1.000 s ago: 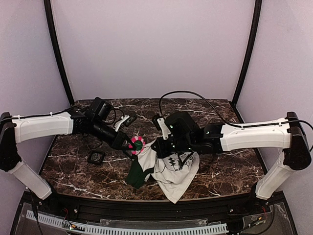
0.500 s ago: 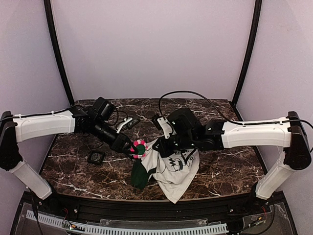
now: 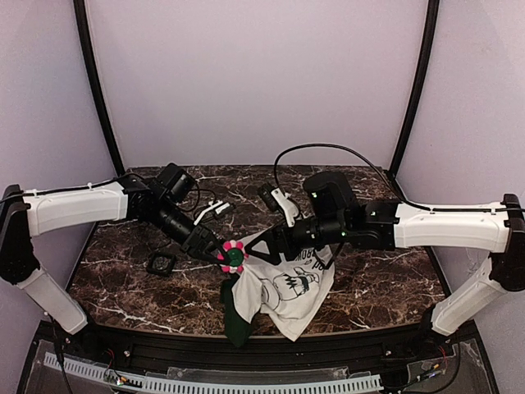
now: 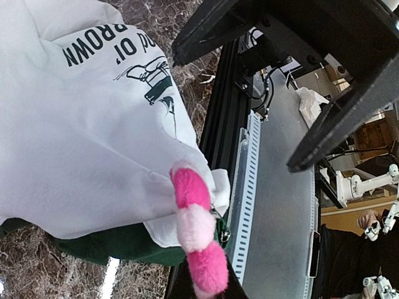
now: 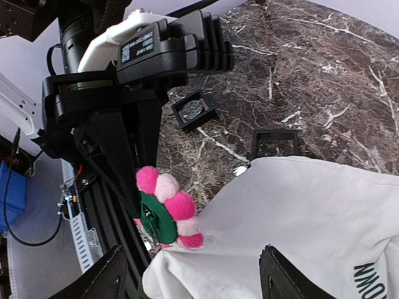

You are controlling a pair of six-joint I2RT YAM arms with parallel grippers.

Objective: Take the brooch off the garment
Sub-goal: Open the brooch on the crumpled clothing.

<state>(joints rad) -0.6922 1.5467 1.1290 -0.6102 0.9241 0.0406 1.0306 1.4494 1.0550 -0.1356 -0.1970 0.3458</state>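
My left jaws are clamped on the brooch (image 3: 232,256), held above the table (image 3: 123,279), with the shirt (image 3: 287,287) hanging from it toward my right jaws, which stand apart just beside it.

One brooch (image 3: 232,256), one garment (image 3: 283,289), two small black square frames (image 5: 198,110)

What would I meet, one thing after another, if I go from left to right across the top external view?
Left arm's white link → small black square frame → brooch → garment → right arm's white link.
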